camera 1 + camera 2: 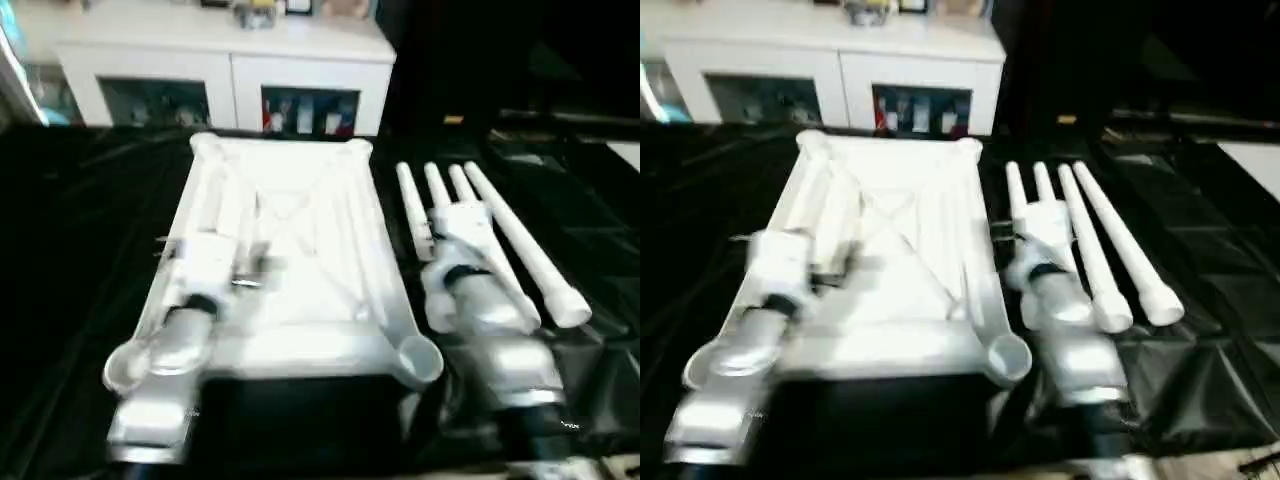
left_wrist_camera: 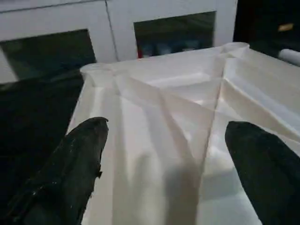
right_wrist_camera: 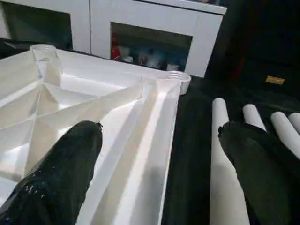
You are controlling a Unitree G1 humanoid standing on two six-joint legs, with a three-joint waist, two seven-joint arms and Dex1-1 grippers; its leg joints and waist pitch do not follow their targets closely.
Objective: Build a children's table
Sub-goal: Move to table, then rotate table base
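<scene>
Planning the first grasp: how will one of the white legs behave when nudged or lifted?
Each leg is a round, tapered tube lying flat on the black sheet, so it would probably roll in a curve. It looks stiff, hollow, likely light. Smooth plastic may slip between fingers.

Looking forward and down from the head, two eyes set slightly apart, over both silver forearms onto the upturned children's table point(image 1: 290, 250) mid-frame, the four legs point(image 1: 480, 235) right of centre, the white cabinet point(image 1: 225, 75) along the top edge. Same scene in both, sitting further left in the right eye's frame. Left wrist: close above the ribbed underside, between two black fingers point(image 2: 70, 173), facing the cabinet. Right wrist: equally close, over the table's edge and the legs, sharing that cabinet at top.
</scene>
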